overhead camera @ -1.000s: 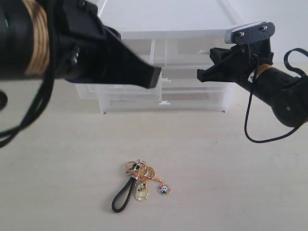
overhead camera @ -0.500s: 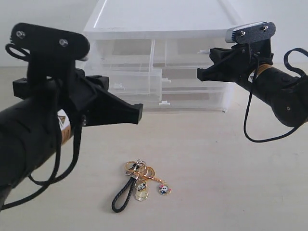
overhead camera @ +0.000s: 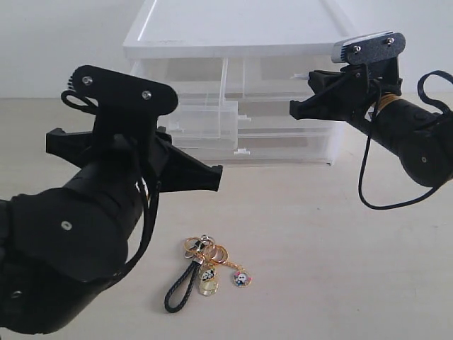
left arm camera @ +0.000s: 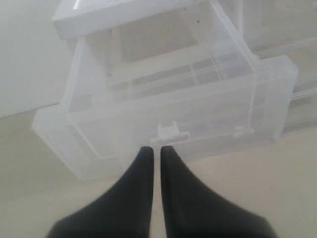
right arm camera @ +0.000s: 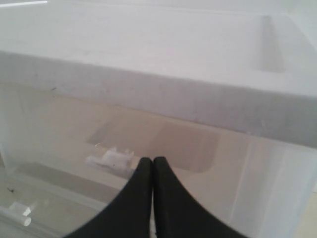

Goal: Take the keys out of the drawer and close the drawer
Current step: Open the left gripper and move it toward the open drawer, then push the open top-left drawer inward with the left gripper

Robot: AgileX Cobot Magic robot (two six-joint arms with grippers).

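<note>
Bare tabletop (overhead camera: pixel 318 248) around keys (overhead camera: pixel 205 273); protruding drawer (overhead camera: pixel 207 122) behind.

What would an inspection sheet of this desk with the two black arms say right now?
Surface: pale table, plain.
Job's things: keys lying on the table, out of the drawer, which stands pulled out of the drawer unit.
Clutter: nothing seen.
Grippers: left gripper shut, empty, just in front of the drawer's tab; right gripper shut, empty, pointing at the unit's upper right drawer.
Cables: black cable loops off the right arm; second cable hangs on the left arm.
Surroundings: white wall.
</note>
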